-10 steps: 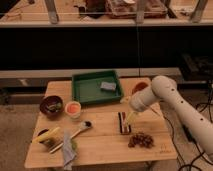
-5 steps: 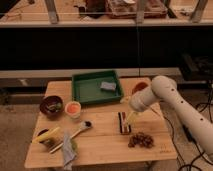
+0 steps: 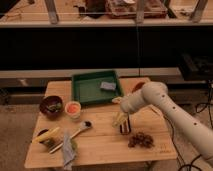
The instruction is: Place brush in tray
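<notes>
Between brush (image 3: 76,134) and green tray (image 3: 87,93): an orange cup (image 3: 73,109), dark round bowl (image 3: 51,105) to its left. Brush flat on the wooden tabletop (image 3: 102,146): thin pale stick, round head up-right toward the tray, handle down-left beside a grey cloth (image 3: 67,154). Hand (image 3: 120,119) spread wide by a dark block (image 3: 125,127), well right of the brush.

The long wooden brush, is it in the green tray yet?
Out: the pale wooden brush lies on the table in front of the green rectangular plastic tray; the gripper hovers by a dark block.
</notes>
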Tool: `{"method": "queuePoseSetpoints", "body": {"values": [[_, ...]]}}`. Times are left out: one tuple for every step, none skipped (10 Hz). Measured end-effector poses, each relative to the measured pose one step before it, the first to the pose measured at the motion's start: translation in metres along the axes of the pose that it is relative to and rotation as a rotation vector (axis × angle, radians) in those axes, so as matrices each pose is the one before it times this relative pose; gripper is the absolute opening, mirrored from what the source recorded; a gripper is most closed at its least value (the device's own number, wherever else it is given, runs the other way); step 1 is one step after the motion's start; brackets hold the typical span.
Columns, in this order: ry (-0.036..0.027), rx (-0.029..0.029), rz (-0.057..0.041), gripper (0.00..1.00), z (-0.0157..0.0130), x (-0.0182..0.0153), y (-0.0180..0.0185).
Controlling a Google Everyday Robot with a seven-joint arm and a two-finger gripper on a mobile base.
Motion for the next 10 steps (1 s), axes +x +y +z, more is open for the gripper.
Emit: {"method": "queuePoseSetpoints", "body": {"values": [[0.01066, 0.00308, -0.03102, 0.8, 0.01849, 0.0162, -0.00336], [0.01097, 0.01865, -0.01991, 0.8, 0.01478, 0.00905, -0.00308], [0.01545, 0.03715, -0.04272, 0.8, 0.0203, 0.00862, -0.00506], [0.00728, 0.03298, -0.03833, 0.8, 0.01511, 0.00209, -0.00655], [0.00137, 0.02453, -0.03203, 0.8, 0.01276, 0.00099, -0.00629], [-0.00063, 0.02109, -0.02567, 0.8, 0.01277, 0.0007, -0.00617], [-0.00319, 0.01513, -0.01976, 0.8, 0.00746, -0.00274, -0.00353], [-0.00409, 0.00956, -0.01121, 0.8, 0.00492, -0.00326, -0.00304], [-0.00453, 0.00839, -0.00686, 0.8, 0.00668, -0.00362, -0.00372], [-0.00015, 0.01046, -0.00783, 0.8, 0.00761, -0.0007, -0.00304]]}}
